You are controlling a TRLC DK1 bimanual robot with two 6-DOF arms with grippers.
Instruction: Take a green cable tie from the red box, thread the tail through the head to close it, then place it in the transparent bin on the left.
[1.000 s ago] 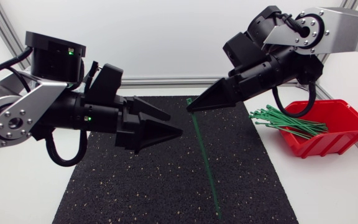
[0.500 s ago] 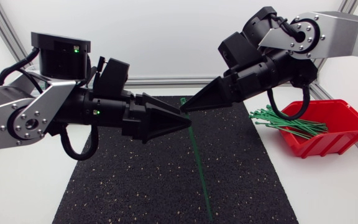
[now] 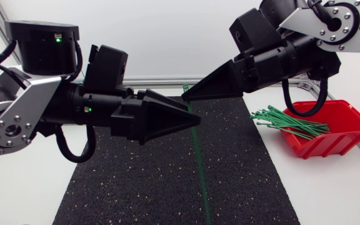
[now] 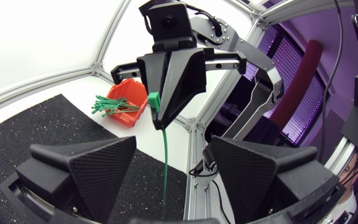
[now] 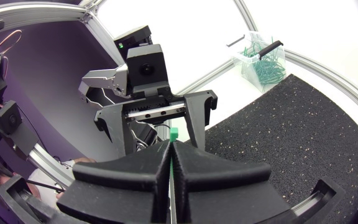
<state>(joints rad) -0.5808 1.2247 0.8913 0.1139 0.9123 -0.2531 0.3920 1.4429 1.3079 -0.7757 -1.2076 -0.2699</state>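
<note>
blk mat (image 3: 136, 181), white table (image 3: 17, 194), green tie (image 3: 197, 156) hanging

White table (image 3: 17, 187), black speckled mat (image 3: 136, 187), perhaps rubber.

Carries, across the middle of the white surface (image 3: 24, 187), a black mat (image 3: 142, 181) flecked with pale specks, running from the far side toward the near one. Shows bare white on both sides of the mat. Ends at the far side in a silver rail (image 3: 149, 81). Bears a red box (image 3: 345, 134) on the white part to the right, just beside the mat's right edge. Holds a transparent bin (image 5: 260, 59) on the white part at the left, near the mat's corner, apart from it.
</note>
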